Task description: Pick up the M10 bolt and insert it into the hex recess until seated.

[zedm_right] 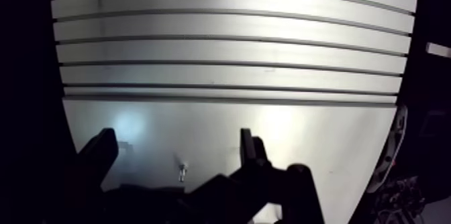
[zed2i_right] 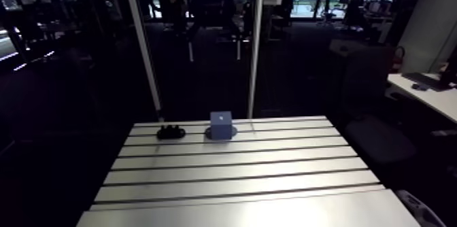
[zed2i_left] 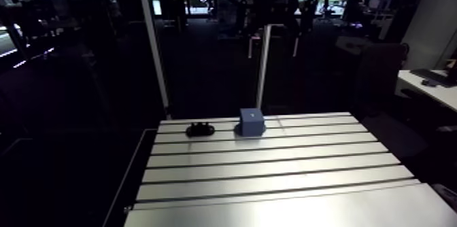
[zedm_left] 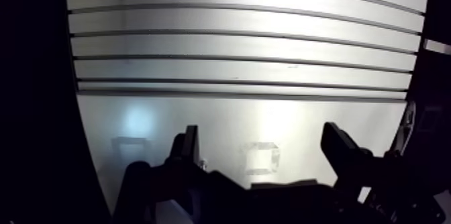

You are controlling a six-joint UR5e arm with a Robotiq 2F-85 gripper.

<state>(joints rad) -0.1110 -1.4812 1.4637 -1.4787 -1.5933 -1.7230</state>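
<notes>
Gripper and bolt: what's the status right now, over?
Gripper open, empty, over the near end of the table. Small silver piece, likely the bolt, lies on the table below the gripper. Nothing in the way.

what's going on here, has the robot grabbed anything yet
Nothing is held so far. The claw is open and empty, hanging over the smooth near part of the table. A blue block and a small black thing sit side by side, slightly apart, at the far end of the table, untouched. The bolt is likely the small silver piece on the table below the claw.
</notes>
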